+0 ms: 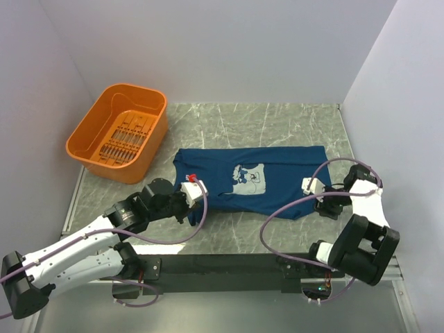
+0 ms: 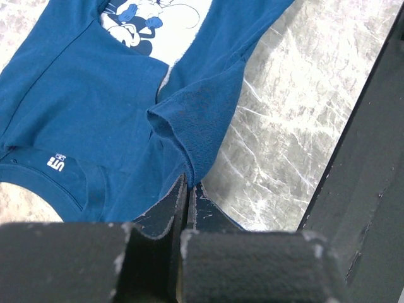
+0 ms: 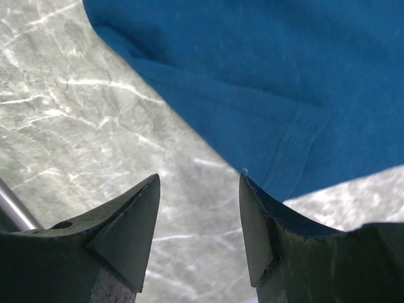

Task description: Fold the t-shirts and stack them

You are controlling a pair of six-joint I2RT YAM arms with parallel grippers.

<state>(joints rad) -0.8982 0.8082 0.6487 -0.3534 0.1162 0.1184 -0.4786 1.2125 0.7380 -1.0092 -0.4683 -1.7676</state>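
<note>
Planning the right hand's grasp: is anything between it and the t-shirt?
Nothing visible. The right hand is open, and only bare table lies between it and the edge of the t-shirt just ahead.

— What carries everything here?
— A desk point(image 1: 277, 125) with a grey marbled top, veined in white; pale walls stand around its far and side edges.
— And what lies on it?
— An orange basket point(image 1: 156, 135) with a slatted bottom sits at the far left corner; a navy t-shirt point(image 1: 291, 173) lies across the middle, collar to the left, hem to the right, its pale print point(image 1: 251, 179) facing up; a black rail point(image 1: 222, 265) runs along the near edge.
— Do shirt and basket touch?
— No; they're near, with bare desk between.
</note>
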